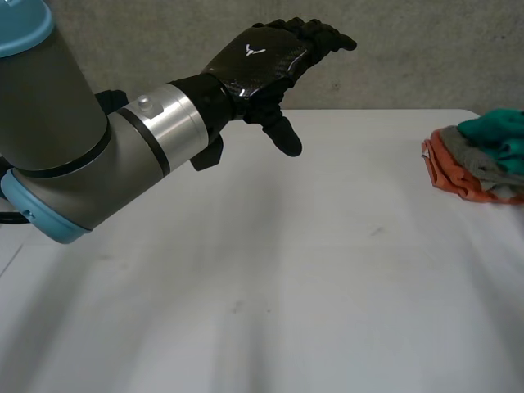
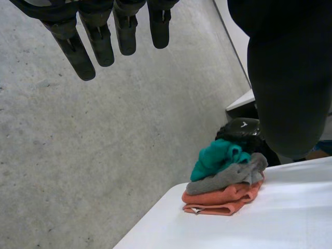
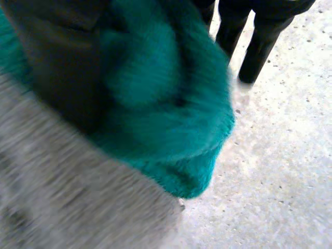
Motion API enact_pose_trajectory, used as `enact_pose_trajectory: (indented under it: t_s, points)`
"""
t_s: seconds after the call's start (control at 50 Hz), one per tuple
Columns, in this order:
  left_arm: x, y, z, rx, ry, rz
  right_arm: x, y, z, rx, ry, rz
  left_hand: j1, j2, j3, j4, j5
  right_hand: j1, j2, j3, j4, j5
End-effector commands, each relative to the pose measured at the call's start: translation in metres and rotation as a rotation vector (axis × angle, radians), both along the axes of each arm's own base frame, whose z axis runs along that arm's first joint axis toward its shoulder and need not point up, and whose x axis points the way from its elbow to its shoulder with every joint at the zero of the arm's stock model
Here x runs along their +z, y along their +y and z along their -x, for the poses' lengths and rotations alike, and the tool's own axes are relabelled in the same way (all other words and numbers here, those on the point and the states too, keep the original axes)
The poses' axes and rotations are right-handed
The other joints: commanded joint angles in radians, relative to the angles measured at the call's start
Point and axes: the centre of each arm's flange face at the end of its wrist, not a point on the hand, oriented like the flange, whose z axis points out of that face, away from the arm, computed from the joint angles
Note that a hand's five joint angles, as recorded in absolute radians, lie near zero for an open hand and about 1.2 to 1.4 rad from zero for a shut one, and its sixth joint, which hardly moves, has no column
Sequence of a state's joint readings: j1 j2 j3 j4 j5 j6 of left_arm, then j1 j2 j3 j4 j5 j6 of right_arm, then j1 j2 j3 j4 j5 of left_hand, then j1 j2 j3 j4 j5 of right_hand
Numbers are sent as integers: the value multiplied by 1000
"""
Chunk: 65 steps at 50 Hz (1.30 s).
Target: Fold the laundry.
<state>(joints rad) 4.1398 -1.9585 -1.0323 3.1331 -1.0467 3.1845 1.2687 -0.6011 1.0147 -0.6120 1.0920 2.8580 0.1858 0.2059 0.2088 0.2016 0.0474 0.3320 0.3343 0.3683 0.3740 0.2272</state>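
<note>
Laundry [image 1: 479, 160] sits in a small pile at the far right side of the white table [image 1: 286, 270], close to its edge. Three cloths make up the pile. The teal cloth [image 2: 218, 158] is on top, all bunched up. The grey cloth [image 2: 223, 179] lies under it. The orange cloth [image 2: 223, 199] is at the bottom, flat on the table, with a small white tag at one end. The left hand [image 1: 262, 61] is up in the air over the back of the table, well apart from the pile, and it holds nothing. Its fingers [image 2: 101, 46] are straight and lie side by side with small gaps between them, and its thumb [image 1: 282, 135] points down at the table. The left arm [image 1: 74, 155] comes in from the left side. The right hand [image 2: 244, 129] is just to the right of the pile, next to the teal cloth. From the right wrist, the teal cloth lies right up against this hand, with the grey cloth beside it. It is not clear if this hand grips the teal cloth or just touches it.
</note>
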Motion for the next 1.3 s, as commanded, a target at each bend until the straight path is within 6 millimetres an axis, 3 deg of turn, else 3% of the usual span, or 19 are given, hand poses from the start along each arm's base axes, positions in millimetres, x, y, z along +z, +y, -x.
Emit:
enact_pose_trajectory:
  t_s: [0.02,0.1,0.22,0.28,0.4,0.44,0.52,0.54,0.58,0.6,0.68,0.7,0.8,0.84,0.98,1.06,1.22,1.24,1.3]
  points:
    - [2,6,3,-13,2,0,31,22,1,-20,-13,-38,13,-7,-10,-3,-23,-157,-160,-194,-199,-227]
    - [1,14,6,-31,-2,-4,56,38,11,-60,-28,-81,13,-7,-10,-3,-23,-157,-160,-194,-199,-227]
    - [1,20,4,-38,-6,-6,88,62,50,-188,-25,-172,13,-7,-10,-3,-23,-157,-160,-194,-199,-227]
    - [1,21,3,-38,-5,-7,114,76,90,-377,74,-196,13,-7,-10,-3,-23,-157,-160,-194,-199,-227]
    - [14,23,2,-38,23,23,166,78,104,-588,279,-43,13,-7,-10,-3,-23,-157,-160,-194,-199,-227]
    - [23,23,1,-31,43,47,179,72,89,-565,300,40,13,-7,-10,-3,-23,-157,-160,-194,-199,-227]
    - [56,15,-9,73,152,96,219,73,22,-433,304,280,16,-4,-7,0,-20,-157,-160,-194,-199,-227]
    - [61,13,-11,96,175,100,233,83,-11,-353,288,357,19,-1,-4,3,-17,-157,-160,-194,-199,-227]
    - [71,8,-16,149,220,103,239,91,-35,-280,275,398,31,10,8,15,-6,-157,-160,-194,-199,-227]
    - [79,0,-24,204,252,109,241,104,-67,-165,251,425,31,11,8,15,-5,-157,-160,-194,-199,-227]
    - [85,-34,-54,371,267,128,224,135,-135,109,194,380,45,25,22,30,9,-157,-160,-194,-199,-227]
    - [83,-53,-75,458,248,128,210,149,-160,209,178,329,48,28,25,32,12,-157,-160,-194,-199,-227]
    - [55,-104,-139,722,59,99,164,189,-208,370,154,104,45,25,22,30,9,-157,-160,-194,-199,-227]
    - [27,-129,-163,815,-84,83,141,206,-219,416,151,-10,34,14,11,18,-2,-157,-160,-194,-199,-227]
    - [-74,-201,-202,911,-446,129,81,230,-225,415,206,-228,7,-13,-16,-9,-29,-157,-160,-194,-199,-227]
    - [-130,-244,-226,917,-534,233,63,237,-221,389,261,-268,-10,-31,-33,-26,-47,-157,-160,-194,-199,-227]
    - [-202,-294,-250,913,-558,316,40,251,-214,378,287,-350,22,2,-1,6,-14,-157,-160,-194,-199,-227]
    - [-206,-298,-253,921,-557,323,39,252,-213,377,287,-354,83,63,60,67,47,-157,-160,-194,-199,-227]
    - [-211,-307,-257,942,-556,334,34,256,-211,378,292,-368,1128,1107,1105,1112,1091,-157,-160,-194,-199,-227]
